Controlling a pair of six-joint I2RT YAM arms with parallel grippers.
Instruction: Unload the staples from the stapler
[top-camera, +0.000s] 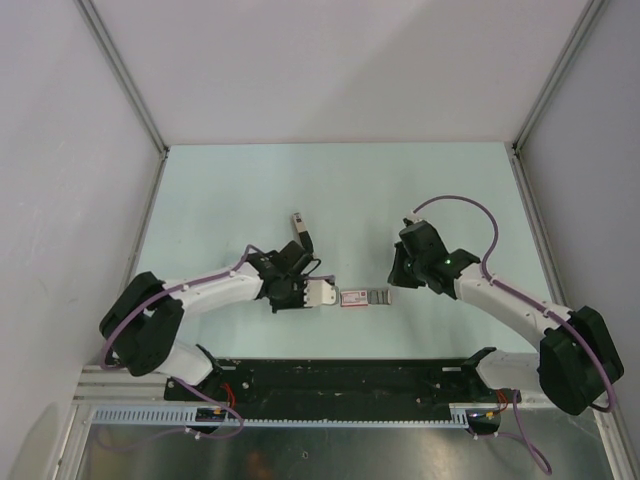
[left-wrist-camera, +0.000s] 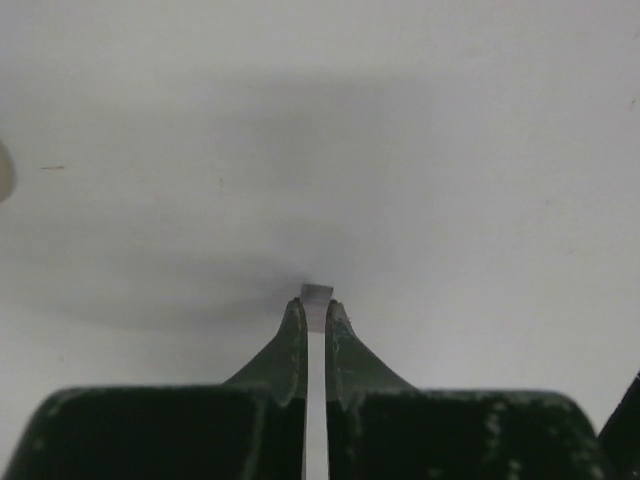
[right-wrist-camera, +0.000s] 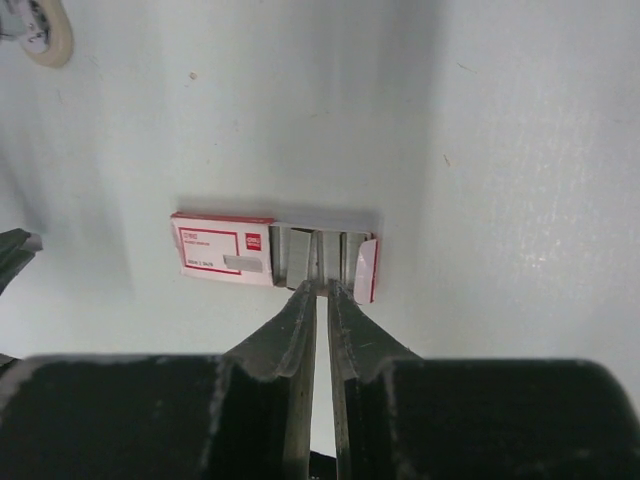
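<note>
Pale green, matte tabletop (top-camera: 420, 190) between white walls carries one stapler (top-camera: 301, 232), a slim dark bar with silvery metal, lying just beyond the left gripper (left-wrist-camera: 317, 308). That gripper's fingers are pressed together on a tiny silvery strip of staples (left-wrist-camera: 317, 292) (only its own wrist view shows this). One flat red-and-white box (right-wrist-camera: 222, 250) lies between the two arms. The right gripper (right-wrist-camera: 320, 290), fingers together, has its tips at the box's grey open end.

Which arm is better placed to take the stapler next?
Left, probably: the stapler lies close beside the left pincer, while the right pincer is at the staple box, farther from it.
</note>
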